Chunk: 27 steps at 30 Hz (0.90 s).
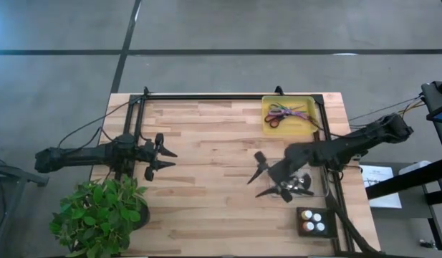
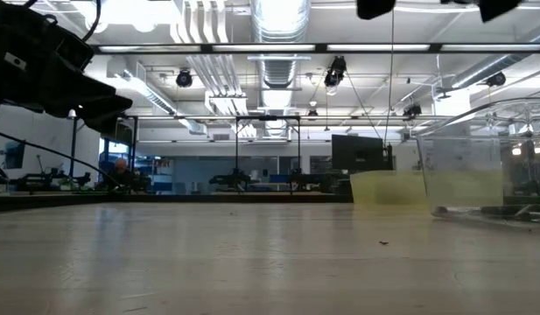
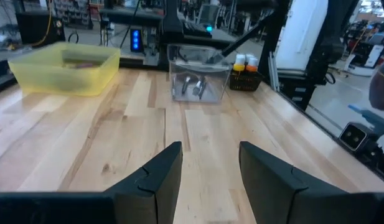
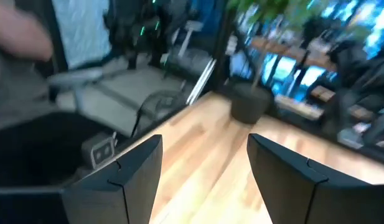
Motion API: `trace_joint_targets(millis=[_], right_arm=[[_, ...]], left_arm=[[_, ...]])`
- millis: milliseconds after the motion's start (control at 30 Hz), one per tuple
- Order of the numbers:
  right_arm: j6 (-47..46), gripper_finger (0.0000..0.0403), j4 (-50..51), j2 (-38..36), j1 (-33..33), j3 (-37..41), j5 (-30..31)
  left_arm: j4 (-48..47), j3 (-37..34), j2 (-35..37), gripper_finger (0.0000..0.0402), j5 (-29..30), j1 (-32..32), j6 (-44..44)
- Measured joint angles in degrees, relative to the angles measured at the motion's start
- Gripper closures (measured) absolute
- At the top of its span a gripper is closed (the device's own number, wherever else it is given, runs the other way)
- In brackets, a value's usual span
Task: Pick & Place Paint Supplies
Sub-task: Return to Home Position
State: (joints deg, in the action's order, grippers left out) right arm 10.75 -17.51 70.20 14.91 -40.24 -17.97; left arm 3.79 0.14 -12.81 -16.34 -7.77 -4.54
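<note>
Since the scissors [image 1: 284, 115] lie in the yellow tray [image 1: 266, 125] and the bottles [image 1: 317, 216] stand in the black bin [image 1: 299, 231], with nothing loose on the counter [image 1: 206, 208], I judge sorting done, my right pincer [image 1: 256, 175] partly open and empty above it, my left pincer [image 1: 172, 159] likewise.

No text, brand or number can be read anywhere; a white sheet [image 1: 379, 182] just beyond the desk's [image 1: 206, 179] right edge carries dark print too small to make out; a blue-lit panel [image 3: 135, 40] beyond the desk shows no legible figures; any marking on the paint bottles [image 1: 312, 221] at the right edge's corner is too small to tell.
</note>
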Motion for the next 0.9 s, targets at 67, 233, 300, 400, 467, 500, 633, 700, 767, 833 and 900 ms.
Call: trace_joint_targets(millis=[67,233,300,400,467,500,633,700,767,833,900], right_arm=[[-1.4,0.0169,-4.5,-3.3,-0.6,4.4,0.7],[-2.3,0.0169,-6.8,-14.6,-0.2,16.7,6.8],[-3.6,0.0169,-7.0,-19.8,-0.2,21.1,8.4],[-5.9,0.0169,-6.8,-26.4,-0.2,27.3,8.8],[-6.2,0.0169,-7.7,-30.4,-0.2,30.1,9.0],[-6.3,0.0169,-7.9,-32.5,-0.2,31.4,9.1],[-5.9,0.0169,-7.7,-39.3,-0.2,35.2,10.8],[-5.5,0.0169,-7.6,-42.1,-0.2,36.8,11.9],[-4.7,0.0169,-7.8,-44.2,-0.2,38.2,12.4],[-3.6,0.0169,-7.4,-46.2,-0.2,39.5,13.3],[-3.3,0.0169,-5.9,-48.0,-0.2,39.7,13.3]], left_arm=[[-0.5,0.0,-0.2,0.0237,0.0,0.0,0.0],[-0.2,0.0,-0.7,0.0237,0.0,0.0,0.0],[-0.5,0.0,-1.0,0.0237,0.0,0.0,0.0],[-0.1,0.0,-1.1,0.0237,0.0,0.0,0.0],[-0.2,0.0,-1.2,0.0237,0.0,0.0,0.0],[-0.2,0.0,-1.3,0.0237,0.0,0.0,0.0],[-0.2,0.0,-1.6,0.0237,0.0,0.0,0.0],[-0.3,0.0,-1.6,0.0237,0.0,0.0,0.0],[-0.2,0.0,-1.6,0.0237,0.0,0.0,0.0],[-0.2,0.0,-1.6,0.0237,0.0,0.0,0.0],[-0.2,0.0,-1.6,0.0237,0.0,0.0,0.0]])
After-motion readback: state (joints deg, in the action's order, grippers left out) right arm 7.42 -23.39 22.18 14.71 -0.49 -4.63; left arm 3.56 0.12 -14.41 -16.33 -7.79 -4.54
